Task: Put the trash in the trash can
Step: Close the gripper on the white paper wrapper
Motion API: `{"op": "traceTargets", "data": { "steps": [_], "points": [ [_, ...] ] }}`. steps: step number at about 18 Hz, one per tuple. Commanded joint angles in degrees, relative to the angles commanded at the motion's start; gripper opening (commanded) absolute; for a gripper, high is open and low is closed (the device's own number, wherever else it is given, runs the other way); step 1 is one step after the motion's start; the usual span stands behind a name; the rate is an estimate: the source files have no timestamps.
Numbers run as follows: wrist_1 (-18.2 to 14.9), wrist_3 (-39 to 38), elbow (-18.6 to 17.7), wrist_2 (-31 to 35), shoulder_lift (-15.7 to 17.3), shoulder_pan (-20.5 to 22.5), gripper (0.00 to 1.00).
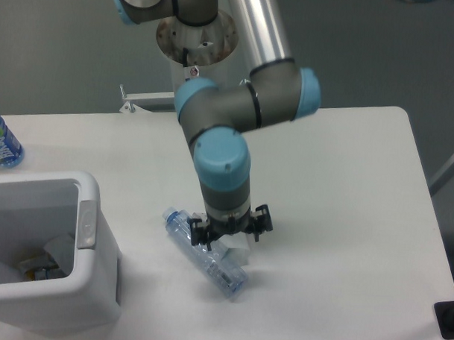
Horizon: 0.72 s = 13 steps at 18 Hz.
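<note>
White table (346, 182): bin (96, 285), bottles (209, 263), carton (239, 252).

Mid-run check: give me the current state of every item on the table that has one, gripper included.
gripper: low over the trash, fingers spread, open
clear plastic bottle: lying on its side on the table, dented, not lifted
white paper carton: beside the bottle, mostly hidden by the gripper
trash can: upright, open-topped, some items already inside
blue labelled bottle: standing at the table's left edge
</note>
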Motion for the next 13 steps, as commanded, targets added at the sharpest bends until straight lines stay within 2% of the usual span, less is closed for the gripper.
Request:
{"op": "traceTargets", "data": {
  "steps": [2,4,8,11,13],
  "points": [
    [0.0,0.3,-0.4,0.0,0.1,0.1,1.0],
    [-0.1,0.3,-0.5,0.4,-0.2,0.1,0.92],
    [0.0,0.0,-1.2,2.8,-0.1,0.1,0.47],
    [-0.1,0.3,-1.6,2.9,0.4,0.1,0.2],
    [-0.3,0.4,-2.5,3.1,1.1,0.2,0.07]
  ]
}}
